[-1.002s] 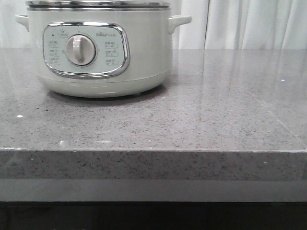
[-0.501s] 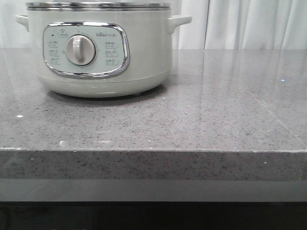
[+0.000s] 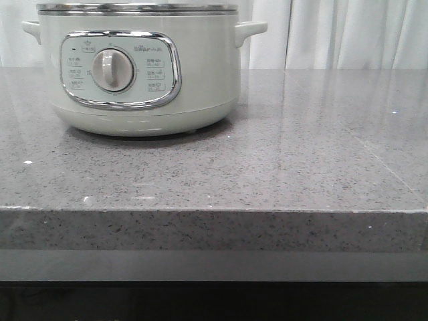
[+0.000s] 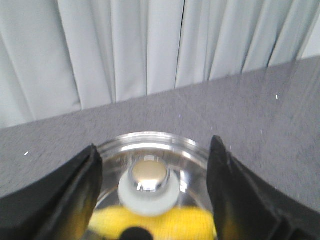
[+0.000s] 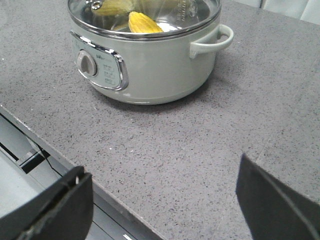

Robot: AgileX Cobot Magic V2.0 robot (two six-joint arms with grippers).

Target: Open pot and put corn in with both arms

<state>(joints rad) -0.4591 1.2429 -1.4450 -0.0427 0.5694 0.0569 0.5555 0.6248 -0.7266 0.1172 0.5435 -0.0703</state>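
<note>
Two gripper fingers [image 4: 65, 195] of the left gripper [image 4: 152, 192] stand part open, well above and away from the glass lid's knob [image 4: 148, 186], a chrome-capped white button at the middle of the glass lid [image 4: 187, 150], and touch nothing; the right gripper [image 5: 162, 202] is spread wide, holding nothing, and hangs over bare grey countertop [image 5: 200, 145] on the near side of the pot [image 5: 145, 55]. That pale-green cooker sits toward the far left of the counter in the front view, its cream dial [image 3: 112, 69] facing near, and neither arm shows there. Through the lid the right wrist view shows the corn [image 5: 142, 23] already lying inside, with a second yellowish shape beside it that may be a reflection; the left wrist view shows yellow under the glass too. My judgement is that the loading is done and the lid is seated, so the step in hand is the left arm clearing off. To do that well, carry on drawing the arm away, fingers kept clear above the knob, so that neither pad clips the cap and drags the lid off the steel rim [image 3: 137, 8]. The right arm should hold off from the nearer side handle [image 5: 212, 42].
</note>
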